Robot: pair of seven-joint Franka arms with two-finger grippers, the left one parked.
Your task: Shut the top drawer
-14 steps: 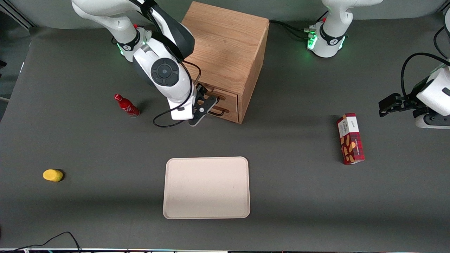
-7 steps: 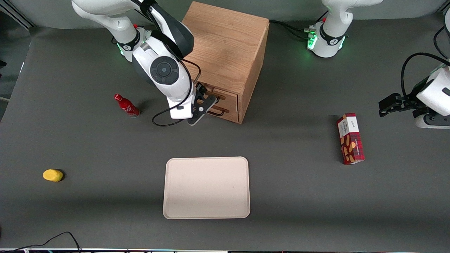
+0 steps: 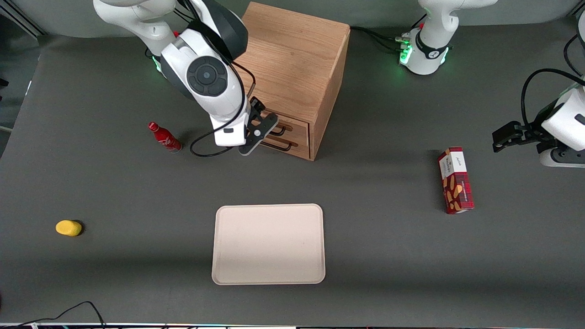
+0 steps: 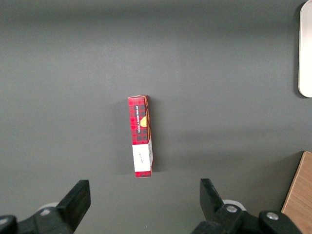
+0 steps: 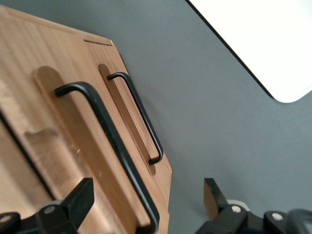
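The pincer (image 3: 269, 130) hangs open just in front of the top drawer (image 3: 292, 122) (its black handle (image 5: 109, 146) between the fingers, ungripped)

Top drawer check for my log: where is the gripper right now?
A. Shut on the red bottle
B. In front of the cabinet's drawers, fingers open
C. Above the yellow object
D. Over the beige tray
B: the gripper sits in front of the top drawer of the cabinet, fingers spread and holding nothing.

One oak wooden box cabinet (image 3: 297, 68), two drawers: top drawer (image 3: 292, 122), lower drawer (image 3: 295, 139); two grippers (image 3: 256, 130); one red bottle (image 3: 164, 137); one beige rectangular tray (image 3: 268, 244); one red plaid carton (image 3: 454, 180); one yellow rounded lump (image 3: 68, 227).
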